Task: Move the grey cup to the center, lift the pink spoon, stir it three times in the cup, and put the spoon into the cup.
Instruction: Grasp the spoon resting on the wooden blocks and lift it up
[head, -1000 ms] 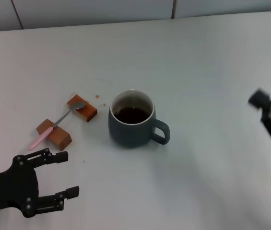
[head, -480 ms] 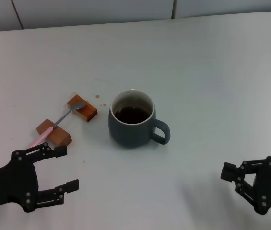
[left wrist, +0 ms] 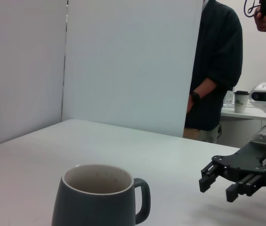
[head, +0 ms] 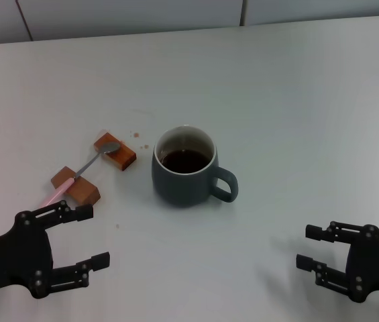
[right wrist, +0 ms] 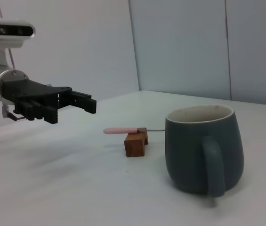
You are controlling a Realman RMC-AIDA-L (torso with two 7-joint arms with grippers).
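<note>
Flanking the grey cup (head: 184,168), left gripper (head: 85,238) spread wide and right gripper (head: 314,247) partly open, both empty.

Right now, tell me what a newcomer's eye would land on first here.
The grey cup of dark liquid stands mid-table, handle toward the robot's right. To its left the pink spoon lies bridged across two brown blocks. The left gripper and right gripper hover open at the near corners.
</note>
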